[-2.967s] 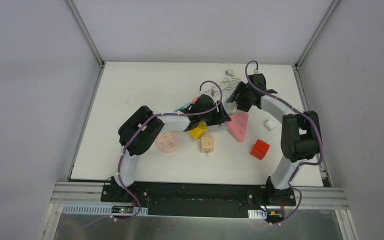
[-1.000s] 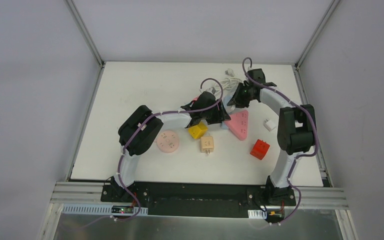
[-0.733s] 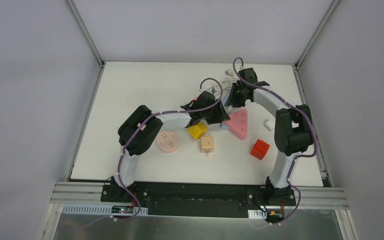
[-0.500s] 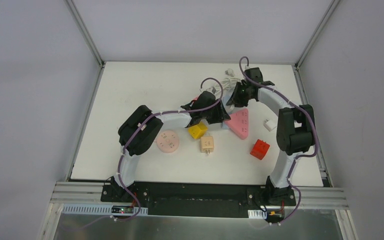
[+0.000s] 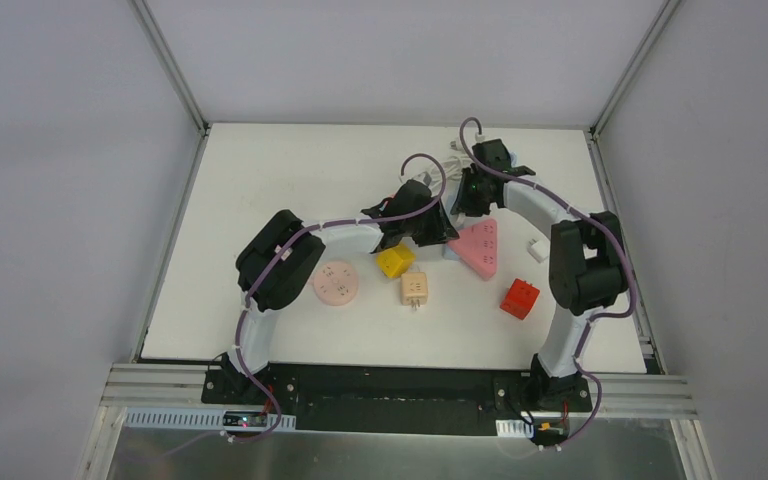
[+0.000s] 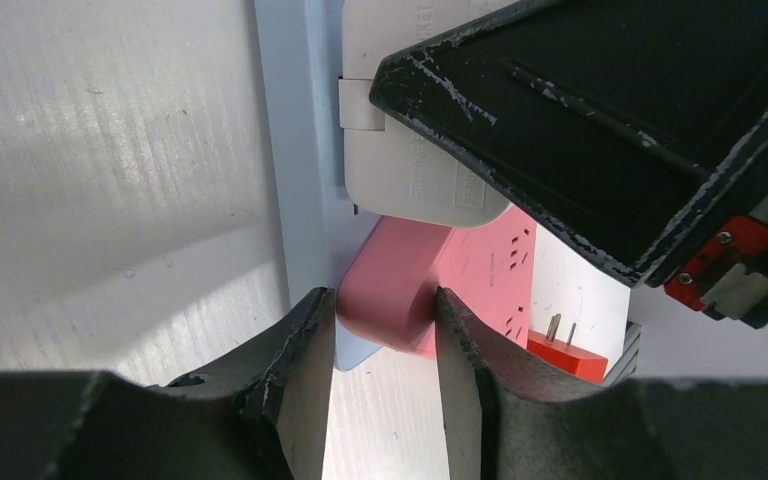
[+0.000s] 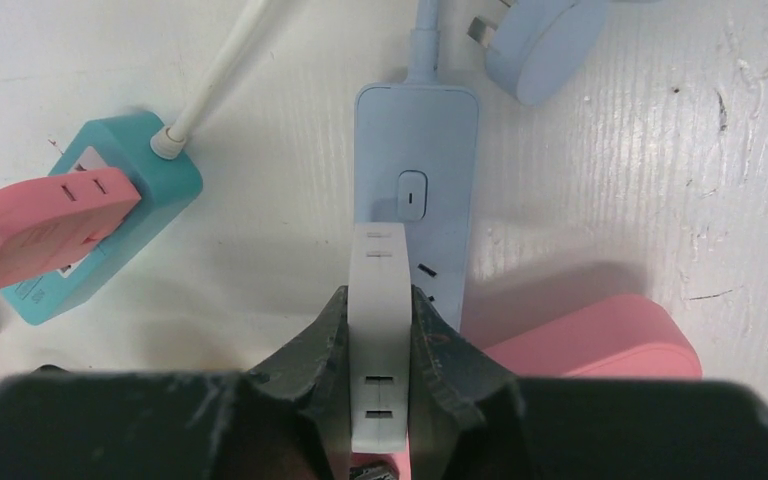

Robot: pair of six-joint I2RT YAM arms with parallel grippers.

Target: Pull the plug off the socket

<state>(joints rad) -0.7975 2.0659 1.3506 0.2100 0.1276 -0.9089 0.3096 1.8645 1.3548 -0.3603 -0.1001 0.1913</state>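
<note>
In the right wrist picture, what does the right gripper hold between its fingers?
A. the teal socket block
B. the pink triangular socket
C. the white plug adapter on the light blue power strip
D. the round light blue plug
C: the right gripper is shut on the white plug adapter, one finger on each side of it, over the light blue power strip.

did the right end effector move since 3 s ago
Yes. The right end effector turned a little while its fingertips stayed in about the same place, judged against the unmoved red cube.
</note>
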